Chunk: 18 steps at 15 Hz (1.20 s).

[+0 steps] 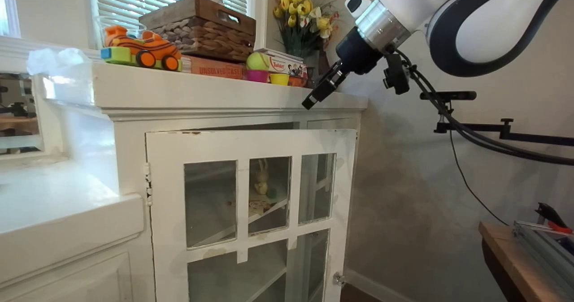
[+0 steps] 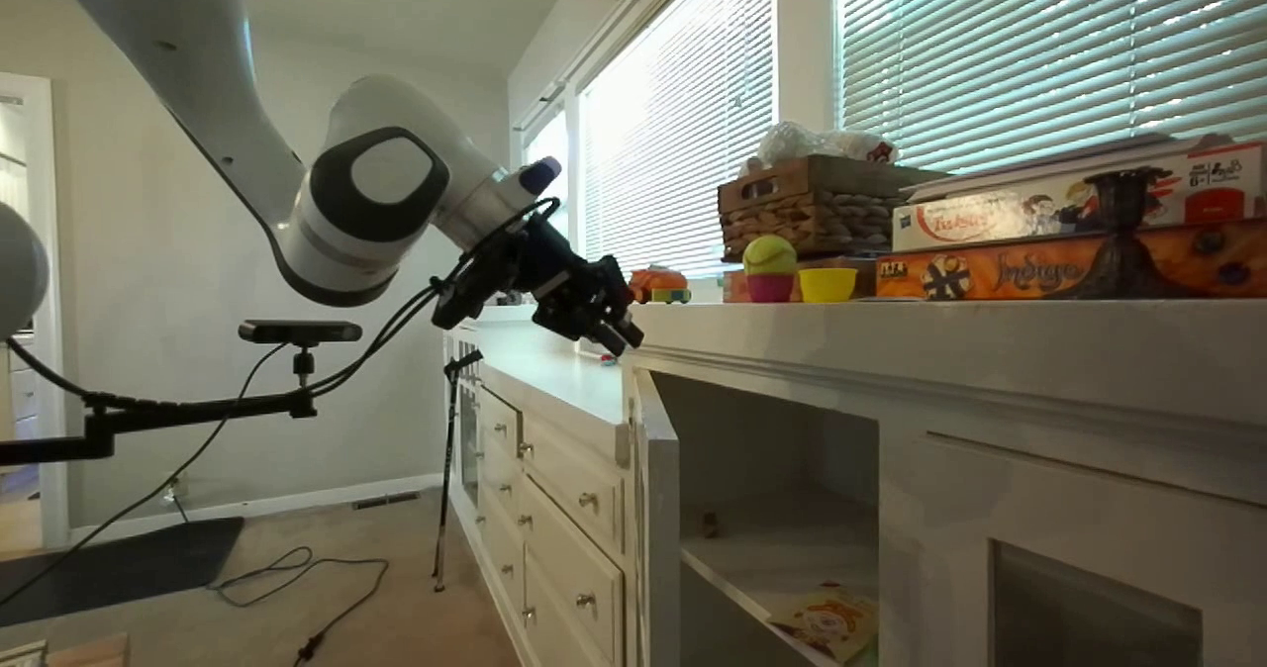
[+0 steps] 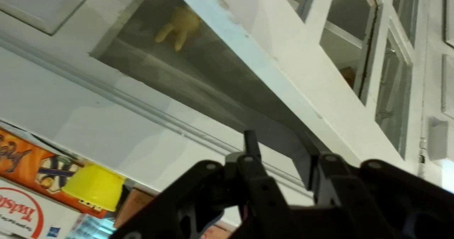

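My fingers are apart, nothing between them, near the top of the glass-paned cabinet door, which hangs ajar on its hinges. That yellow-green ball is perched on a pink cup, probably so it won't roll.

White arm, silver collar, black cables, black fingers

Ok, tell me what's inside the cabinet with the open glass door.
On a shelf inside: a yellowish rabbit figure, a green object beside it, a flat patterned item and a small brown thing. The door frame and cabinet front hide other parts.
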Each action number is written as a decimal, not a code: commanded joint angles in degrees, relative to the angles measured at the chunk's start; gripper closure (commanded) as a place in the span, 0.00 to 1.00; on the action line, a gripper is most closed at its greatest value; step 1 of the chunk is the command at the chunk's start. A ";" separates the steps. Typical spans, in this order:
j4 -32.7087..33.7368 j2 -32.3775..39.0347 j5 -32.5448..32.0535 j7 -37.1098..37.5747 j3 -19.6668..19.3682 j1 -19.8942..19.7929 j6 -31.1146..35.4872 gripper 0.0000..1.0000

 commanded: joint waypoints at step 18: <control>-0.67 -0.18 0.20 0.80 15.16 -25.10 0.94 1.00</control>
